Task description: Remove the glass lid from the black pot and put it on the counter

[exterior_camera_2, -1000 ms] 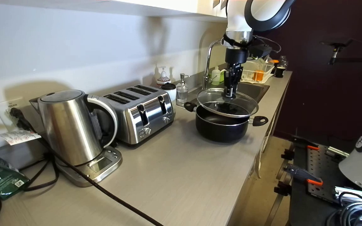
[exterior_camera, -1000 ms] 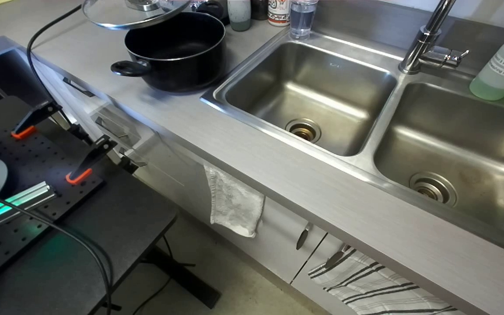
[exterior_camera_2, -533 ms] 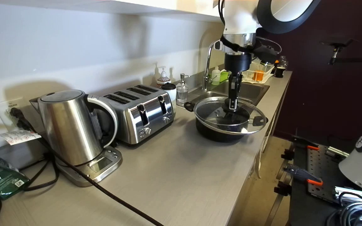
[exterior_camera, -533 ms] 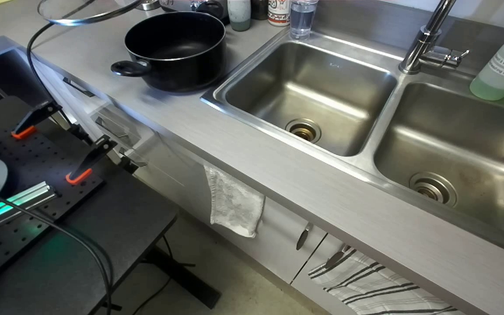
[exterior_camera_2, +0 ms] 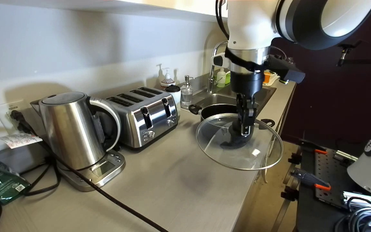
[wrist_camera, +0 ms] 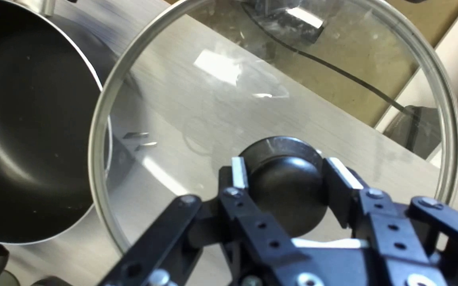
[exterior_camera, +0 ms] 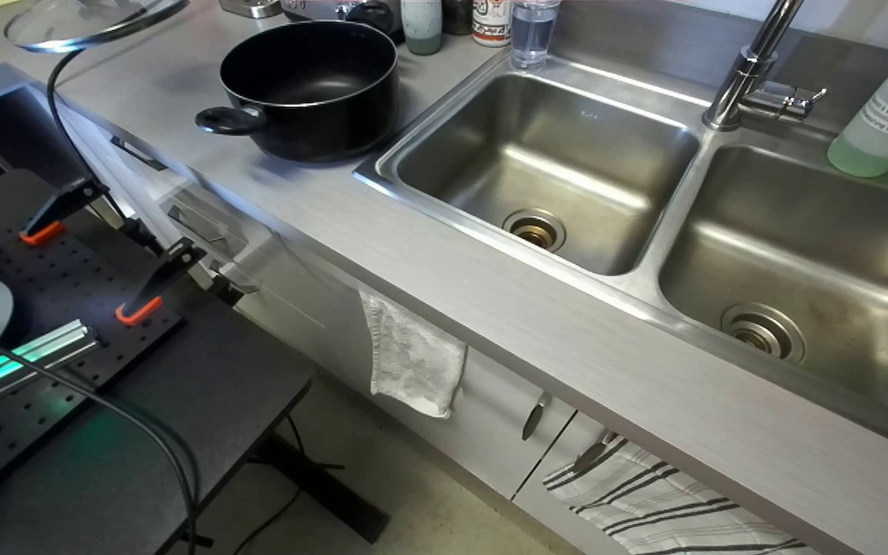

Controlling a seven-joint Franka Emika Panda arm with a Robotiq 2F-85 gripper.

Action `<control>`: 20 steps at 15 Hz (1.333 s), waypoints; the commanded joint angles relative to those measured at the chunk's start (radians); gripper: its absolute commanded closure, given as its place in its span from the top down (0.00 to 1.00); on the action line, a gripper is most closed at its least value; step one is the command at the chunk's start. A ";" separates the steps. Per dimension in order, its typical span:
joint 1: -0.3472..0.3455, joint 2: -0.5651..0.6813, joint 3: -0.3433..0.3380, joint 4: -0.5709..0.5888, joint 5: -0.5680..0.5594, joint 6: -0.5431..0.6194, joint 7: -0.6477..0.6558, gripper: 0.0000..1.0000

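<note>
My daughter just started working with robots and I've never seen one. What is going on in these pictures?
The white-and-black machine is a robot arm, ending in a two-fingered gripper. The wide pictures come from two cameras standing apart from it; the close one comes from a wrist camera, looking past the gripper. That gripper is closed on the black knob of a glass lid, holding it in the air. The black pot sits uncovered on the grey counter, beside a double sink. A kettle and a toaster stand on the counter too.
</note>
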 commanded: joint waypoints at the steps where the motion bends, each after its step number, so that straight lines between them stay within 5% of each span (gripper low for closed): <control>1: 0.018 0.113 0.010 0.065 -0.046 0.003 -0.027 0.25; 11: 0.034 0.415 -0.030 0.210 -0.114 0.003 -0.107 0.25; 20: 0.052 0.494 -0.066 0.218 -0.238 0.055 -0.098 0.25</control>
